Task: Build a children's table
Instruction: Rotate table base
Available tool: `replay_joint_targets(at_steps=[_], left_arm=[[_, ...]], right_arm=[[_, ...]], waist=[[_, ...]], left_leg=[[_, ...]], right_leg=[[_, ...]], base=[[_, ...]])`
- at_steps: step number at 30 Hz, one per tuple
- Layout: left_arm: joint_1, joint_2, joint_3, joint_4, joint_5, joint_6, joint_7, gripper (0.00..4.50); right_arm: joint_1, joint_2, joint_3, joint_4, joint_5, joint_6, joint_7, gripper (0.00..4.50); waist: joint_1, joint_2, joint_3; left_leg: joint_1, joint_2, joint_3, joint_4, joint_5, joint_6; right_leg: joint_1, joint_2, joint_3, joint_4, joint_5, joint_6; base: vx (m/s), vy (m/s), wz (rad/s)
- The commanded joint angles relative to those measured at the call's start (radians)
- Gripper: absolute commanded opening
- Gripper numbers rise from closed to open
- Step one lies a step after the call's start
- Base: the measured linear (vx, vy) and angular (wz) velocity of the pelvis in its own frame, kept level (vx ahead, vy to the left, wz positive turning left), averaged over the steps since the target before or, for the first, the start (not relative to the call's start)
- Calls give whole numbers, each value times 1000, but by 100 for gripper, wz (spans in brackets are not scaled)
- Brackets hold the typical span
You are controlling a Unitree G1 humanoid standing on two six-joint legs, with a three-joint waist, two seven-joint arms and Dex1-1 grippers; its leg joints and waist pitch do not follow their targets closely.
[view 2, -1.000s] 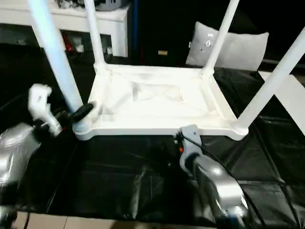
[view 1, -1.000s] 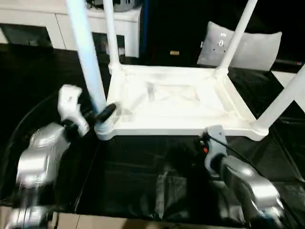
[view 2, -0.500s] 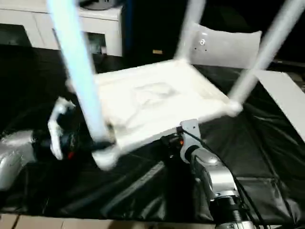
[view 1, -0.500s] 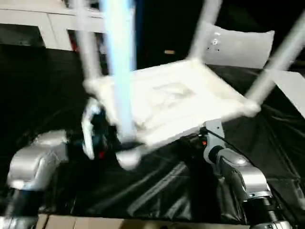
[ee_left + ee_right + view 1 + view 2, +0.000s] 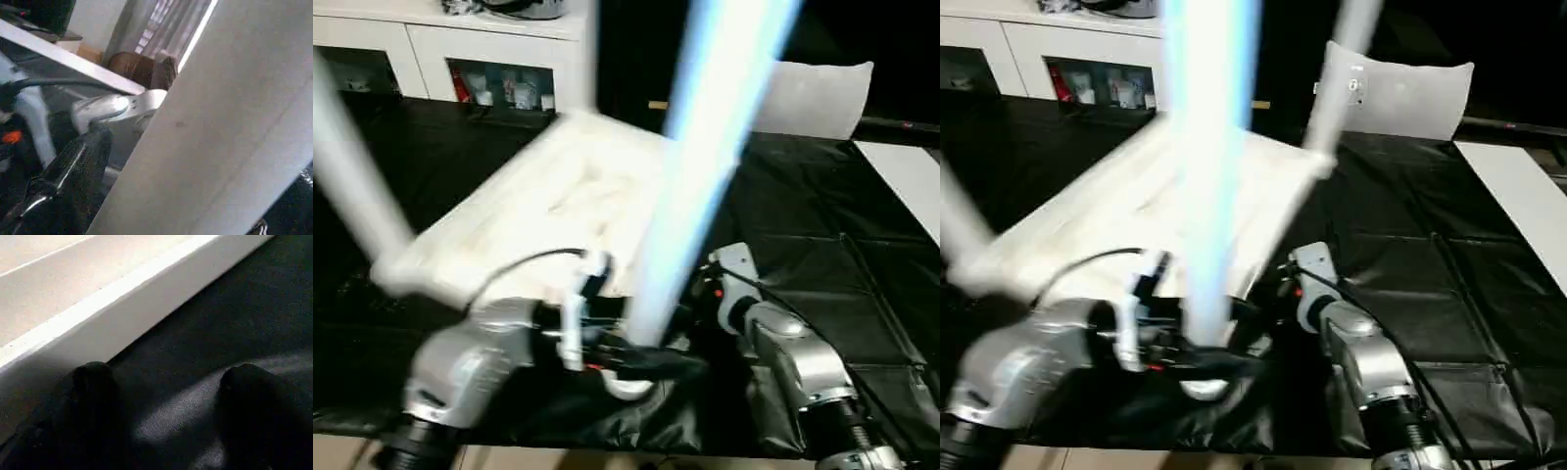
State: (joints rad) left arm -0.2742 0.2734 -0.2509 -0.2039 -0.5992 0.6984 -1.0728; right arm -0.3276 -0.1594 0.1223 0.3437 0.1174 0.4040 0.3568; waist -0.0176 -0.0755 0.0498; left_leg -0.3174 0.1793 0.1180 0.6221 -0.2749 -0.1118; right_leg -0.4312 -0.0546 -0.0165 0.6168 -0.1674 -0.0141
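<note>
The children's table lies upside down on the black cloth, its white top (image 5: 538,211) turned slantwise and its legs pointing up. The nearest leg (image 5: 695,166) rises in front of me at the middle. My left gripper (image 5: 641,367) sits at that leg's base, its jaws closed around it; the left wrist view shows one black finger (image 5: 78,161) pressed beside the white leg (image 5: 220,122). My right gripper (image 5: 166,391) is open, low over the cloth beside the top's edge (image 5: 112,308), with nothing between its fingers. Another leg (image 5: 352,196) slants at the left.
A grey-white pillow (image 5: 813,98) lies at the back right. A white cabinet with glass doors (image 5: 460,59) stands at the back left. A white sheet (image 5: 911,176) lies at the far right. Black cloth (image 5: 822,225) covers the surface.
The table has swung round on the cloth: its near-left corner and leg moved right to the front middle, with my left arm going along. My right gripper has stayed put.
</note>
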Motion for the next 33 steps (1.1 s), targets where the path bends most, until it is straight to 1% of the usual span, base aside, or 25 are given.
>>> replay_joint_targets(at_steps=[1,2,3,4,5,7,8,9,12,13,15,16,17,18,19,20,21,22,24,26,27,28,29,32,33], left_arm=[[-39,-40,-18,33,45,-53,51,445],[-45,-46,-15,46,55,-68,61,445],[-70,-65,-6,97,92,-124,94,445],[-70,-65,-6,97,92,-124,94,445],[-110,-82,9,171,161,-202,170,445],[-122,-87,20,192,167,-217,183,445],[-168,-94,49,275,224,-293,256,445],[-175,-97,54,290,233,-307,266,445],[-190,-105,60,321,265,-353,295,445],[-190,-106,60,321,265,-353,296,445],[-180,-112,57,306,265,-362,294,445],[-170,-109,54,295,259,-360,282,445],[-161,-104,50,287,256,-358,271,445],[-140,-77,37,280,256,-353,242,445],[-139,-72,34,284,258,-357,236,445],[-135,-56,24,301,263,-374,217,445],[-131,-16,20,312,257,-374,158,445],[-128,13,19,321,254,-375,115,445],[-144,83,7,370,283,-404,31,445],[-172,131,-7,429,324,-445,-15,418],[-190,155,-19,469,352,-477,-37,418],[-209,177,-31,505,371,-493,-68,408],[-209,177,-31,505,371,-493,-68,398],[-265,221,-76,606,424,-538,-127,362],[-275,225,-84,623,434,-548,-132,352]], right_arm=[[-31,11,20,13,4,-18,15,450],[-33,11,20,15,3,-20,15,450],[-38,11,19,23,0,-27,13,450],[-38,11,19,23,0,-27,13,450],[-44,10,8,36,-10,-41,2,450],[-45,7,4,39,-11,-44,3,450],[-35,-10,-19,43,-12,-45,0,450],[-33,-13,-23,44,-12,-45,2,450],[-16,-38,-36,43,-13,-53,8,450],[-11,-44,-38,41,-14,-55,10,450],[16,-76,-59,28,-9,-74,22,450],[23,-83,-67,19,-4,-77,28,450],[29,-90,-74,11,1,-81,34,450],[46,-110,-93,-17,19,-102,64,450],[48,-113,-95,-21,22,-103,68,450],[54,-122,-103,-33,34,-105,82,450],[65,-148,-107,-60,46,-127,125,450],[73,-167,-109,-80,56,-144,157,450],[93,-210,-109,-126,76,-168,228,450],[108,-245,-100,-159,81,-189,281,450],[116,-263,-91,-174,81,-204,314,450],[125,-280,-89,-194,89,-207,343,450],[125,-280,-89,-194,89,-207,343,450],[157,-329,-80,-258,110,-222,432,450],[165,-339,-77,-271,114,-228,449,450]], waist=[[7,-2,-53],[7,0,-54],[8,-3,-54],[8,-4,-55],[9,-5,-55],[9,-5,-56],[10,-7,-56],[11,-7,-56],[14,-5,-55],[14,-7,-55],[21,-7,-58],[27,0,-57],[27,-4,-58],[27,0,-58],[28,-4,-59],[28,-4,-58],[29,7,-57],[27,2,-56],[28,2,-53],[25,5,-52],[27,6,-51],[25,0,-54],[27,2,-52],[30,5,-57],[31,6,-56]], left_leg=[[-33,12,27,-79,6,40],[-32,11,26,-79,5,40],[-34,10,26,-79,4,42],[-33,10,26,-78,6,44],[-34,9,24,-78,17,50],[-33,9,25,-77,16,51],[-35,9,24,-77,14,50],[-32,8,25,-77,8,51],[-36,10,23,-79,-4,45],[-34,11,24,-78,-9,43],[-32,13,25,-76,0,45],[-31,13,26,-76,11,51],[-32,14,26,-76,19,55],[-35,12,24,-76,28,59],[-34,15,26,-75,22,68],[-34,14,26,-76,16,74],[-34,14,24,-77,15,73],[-32,15,25,-78,-6,78],[-31,16,24,-81,-36,83],[-28,17,24,-83,-57,84],[-29,16,22,-84,-58,86],[-27,19,22,-83,-49,84],[-28,18,21,-84,-45,86],[-27,21,22,-79,8,88],[-26,19,24,-79,8,96]], right_leg=[[79,-46,31,-62,-176,-197],[79,-47,31,-62,-180,-196],[81,-47,31,-64,-186,-189],[81,-47,32,-65,-185,-183],[81,-47,32,-67,-179,-179],[80,-45,31,-65,-175,-179],[83,-47,31,-66,-179,-176],[80,-45,31,-69,-190,-173],[82,-48,30,-69,-214,-166],[80,-47,30,-70,-221,-163],[79,-48,30,-66,-200,-171],[77,-47,31,-63,-173,-181],[78,-47,30,-62,-156,-187],[80,-47,29,-60,-139,-194],[79,-49,31,-60,-135,-196],[78,-48,30,-61,-146,-199],[78,-48,29,-61,-148,-201],[77,-47,29,-64,-168,-197],[75,-48,29,-69,-212,-186],[71,-46,28,-73,-252,-170],[72,-46,27,-75,-260,-165],[71,-48,28,-72,-247,-171],[71,-48,28,-73,-246,-171],[73,-52,28,-59,-152,-213],[71,-50,28,-64,-151,-211]], base=[[0,0,0],[0,0,0],[0,0,0],[0,0,0],[0,0,0],[0,0,0],[0,0,0],[0,0,0],[0,0,0],[0,0,0],[0,0,0],[0,0,0],[0,0,0],[0,0,0],[0,0,0],[0,0,0],[0,0,0],[0,0,0],[0,0,0],[0,0,0],[0,0,0],[0,0,0],[0,0,0],[0,0,0],[0,0,0]])
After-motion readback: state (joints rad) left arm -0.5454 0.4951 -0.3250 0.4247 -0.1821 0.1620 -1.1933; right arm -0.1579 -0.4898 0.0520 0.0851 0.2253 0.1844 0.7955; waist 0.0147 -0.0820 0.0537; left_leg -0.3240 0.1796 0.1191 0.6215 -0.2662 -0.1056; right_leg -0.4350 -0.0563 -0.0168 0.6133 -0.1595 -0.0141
